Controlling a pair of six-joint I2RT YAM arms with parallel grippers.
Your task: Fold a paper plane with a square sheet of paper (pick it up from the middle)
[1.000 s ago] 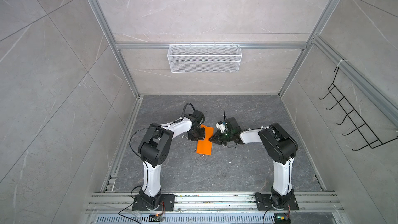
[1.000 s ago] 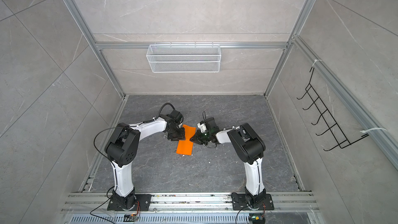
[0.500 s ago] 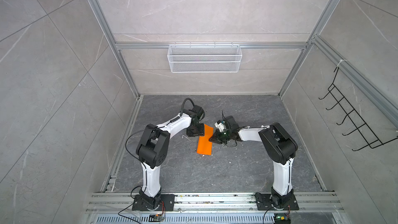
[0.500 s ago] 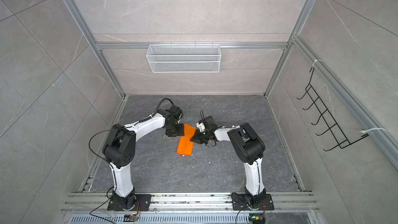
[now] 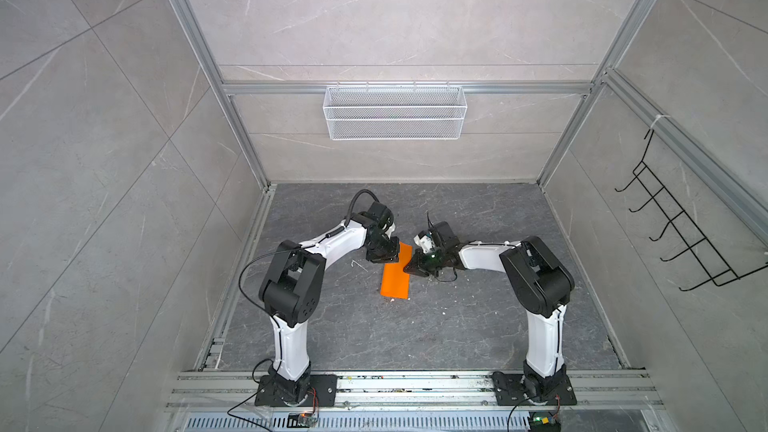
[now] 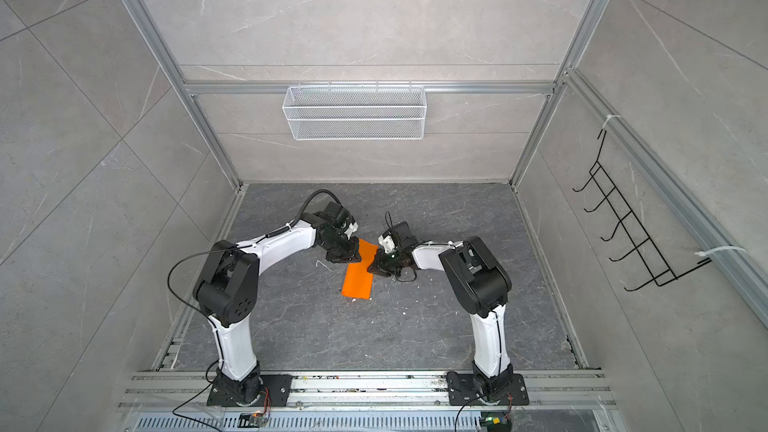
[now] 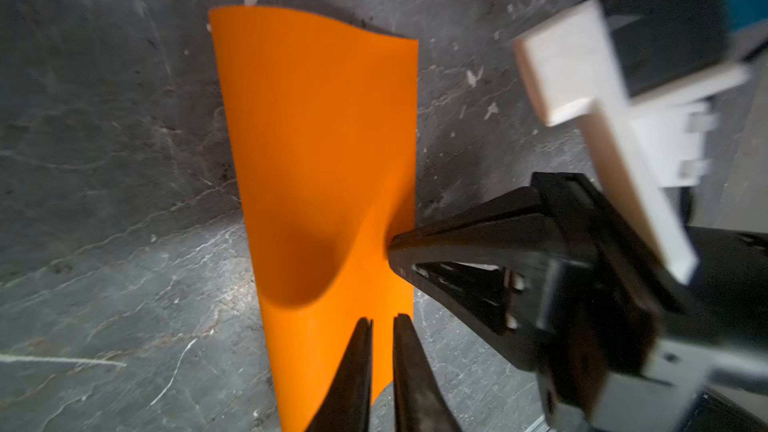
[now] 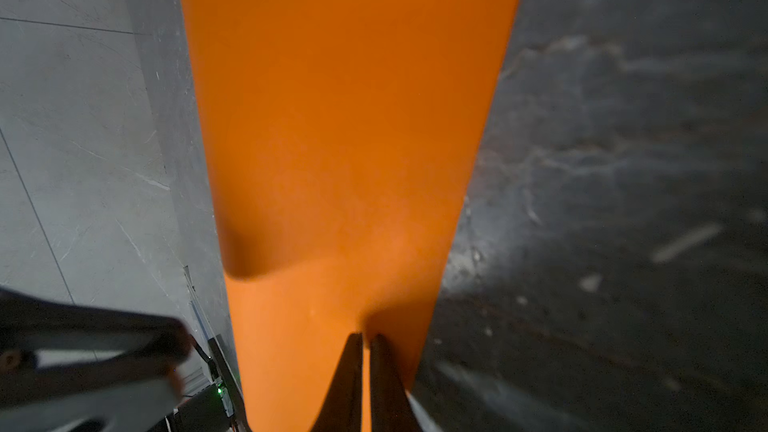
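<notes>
My left gripper has just closed from a wider spread and now pinches the square sheet of paper at its 11 o'clock edge. The right gripper pinches it at 2 o'clock. The sheet, folded in half, lies mid-floor with one layer bulging, so I judge both hands are ready for the next crease. Both arms reach low, wrists turned inward.

No legible text or labels appear anywhere.

The two top cameras sat side by side, high up at the front. They looked down at the grey floor and the back wall from far away, so both saw almost the same whole place. Each wrist camera sat low and very close, and both showed the same orange paper from different sides.
</notes>
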